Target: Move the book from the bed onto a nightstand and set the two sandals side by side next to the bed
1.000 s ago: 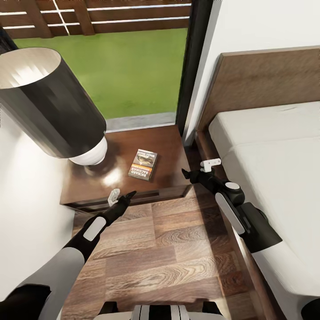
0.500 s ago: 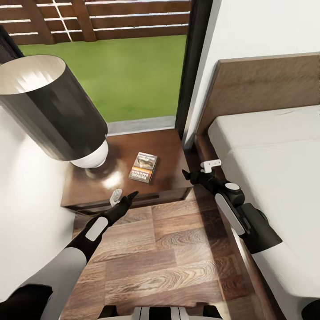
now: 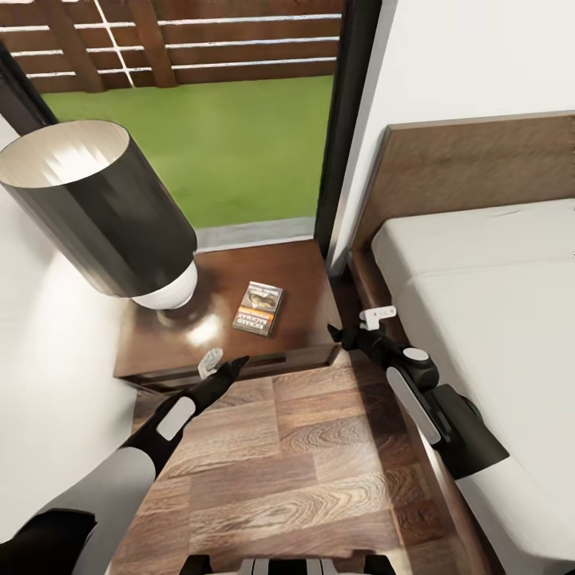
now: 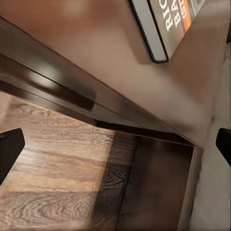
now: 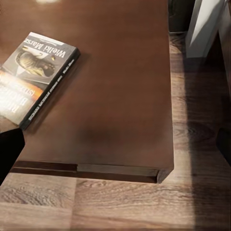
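Light grey upper arms, glossy black forearms with white oval panels, black tapered tool fingers (image 3: pixel 238 365), white wrist brackets

Book (image 3: pixel 258 307) flat on nightstand (image 3: pixel 303 275)

Table lamp (image 3: pixel 120 216) at back left, upright: dark cylindrical shade (image 3: pixel 96 204), pale inside, over rounded white base (image 3: pixel 169 291). Bright glare patch (image 3: pixel 200 329) on glossy surface just beside base. Green lawn (image 3: pixel 216 144) beyond glass, brown slatted fence (image 3: pixel 184 40) behind it. Grey sill strip (image 3: pixel 255 233) along lawn's near edge. White wall (image 3: pixel 471 64) at right.
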